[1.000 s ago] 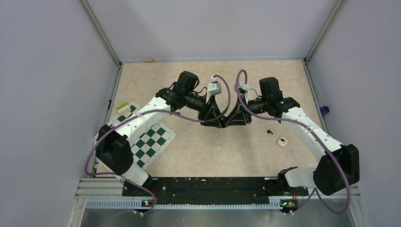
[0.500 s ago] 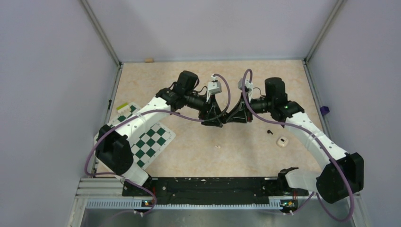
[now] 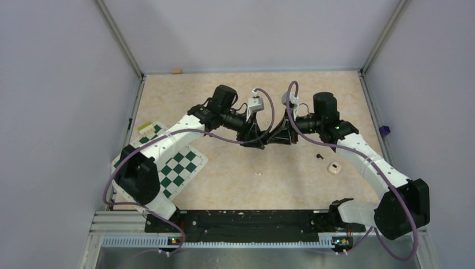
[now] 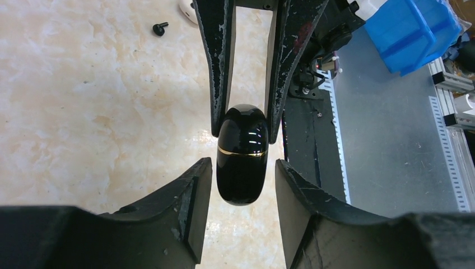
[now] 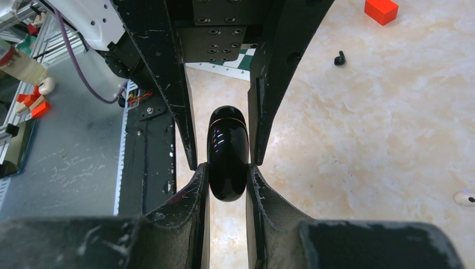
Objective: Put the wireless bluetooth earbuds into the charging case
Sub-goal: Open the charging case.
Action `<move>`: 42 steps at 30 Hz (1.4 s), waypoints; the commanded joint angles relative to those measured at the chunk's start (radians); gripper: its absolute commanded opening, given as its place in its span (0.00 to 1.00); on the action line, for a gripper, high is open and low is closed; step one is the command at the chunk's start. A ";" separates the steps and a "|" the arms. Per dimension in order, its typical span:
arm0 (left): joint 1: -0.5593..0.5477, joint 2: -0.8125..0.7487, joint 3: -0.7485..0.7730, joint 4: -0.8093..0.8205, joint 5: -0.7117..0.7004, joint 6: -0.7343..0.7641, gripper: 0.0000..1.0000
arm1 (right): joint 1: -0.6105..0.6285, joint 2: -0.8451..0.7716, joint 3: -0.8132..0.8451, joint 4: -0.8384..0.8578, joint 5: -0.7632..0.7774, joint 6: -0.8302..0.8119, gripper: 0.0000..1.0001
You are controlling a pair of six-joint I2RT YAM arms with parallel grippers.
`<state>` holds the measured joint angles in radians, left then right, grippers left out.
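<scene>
Since the earlier frames, the right arm's wrist sits farther toward the back of the table, and the point where the two grippers meet tip to tip lies slightly farther from the bases.

1. Grip state. The right gripper [image 5: 227,168] is clamped on a glossy black pod [image 4: 242,129], an oval shell with a gold seam across its middle. Both right fingers [image 5: 193,190] press against its sides. The left gripper [image 4: 242,165] brackets the other half of the pod. Its fingers [image 4: 190,196] stand just clear of the shell, with a thin gap showing on each side, so it is not gripping. The pod hangs above the table [image 3: 224,185], not touching it.

2. Task items. One black earbud [image 4: 159,28] lies on the table on the right side, near the cream-white charging case [image 3: 334,167] but apart from it. A second earbud [image 5: 339,58] lies on the left side, near a red block [image 5: 381,10] and not far from the chequered mat [image 3: 179,165]. No earbud is in a gripper or seated in a case.

3. Step in hand. By size and seam, the pod reads as a closed clamshell rather than an earbud. The step appears to be a two-handed transfer or opening, and insertion has not begun.

4. Next move. This calls for the left fingers to close squarely on their half while the right grip holds, because the glossy shell is likely to slip.
</scene>
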<state>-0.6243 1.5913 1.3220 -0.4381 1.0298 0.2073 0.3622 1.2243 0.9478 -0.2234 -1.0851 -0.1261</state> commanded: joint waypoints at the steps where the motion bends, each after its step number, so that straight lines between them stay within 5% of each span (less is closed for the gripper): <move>1: -0.010 -0.001 -0.001 0.038 0.016 0.004 0.50 | -0.005 -0.001 0.002 0.042 0.003 0.005 0.03; 10: -0.014 -0.005 -0.004 0.038 0.004 0.009 0.50 | -0.004 0.029 0.010 0.023 0.040 -0.007 0.02; 23: -0.030 -0.004 -0.006 0.032 -0.020 0.027 0.13 | -0.003 0.036 0.013 0.018 0.041 -0.010 0.03; 32: -0.031 -0.014 -0.005 0.006 -0.017 0.061 0.01 | -0.006 0.024 0.024 -0.006 0.059 -0.037 0.35; 42: -0.032 -0.016 -0.006 -0.010 -0.014 0.082 0.00 | -0.054 0.010 0.038 -0.030 0.055 -0.057 0.44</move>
<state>-0.6460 1.5955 1.3144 -0.4397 0.9703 0.2653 0.3454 1.2469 0.9474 -0.2615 -1.0523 -0.1547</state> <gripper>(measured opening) 0.333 0.438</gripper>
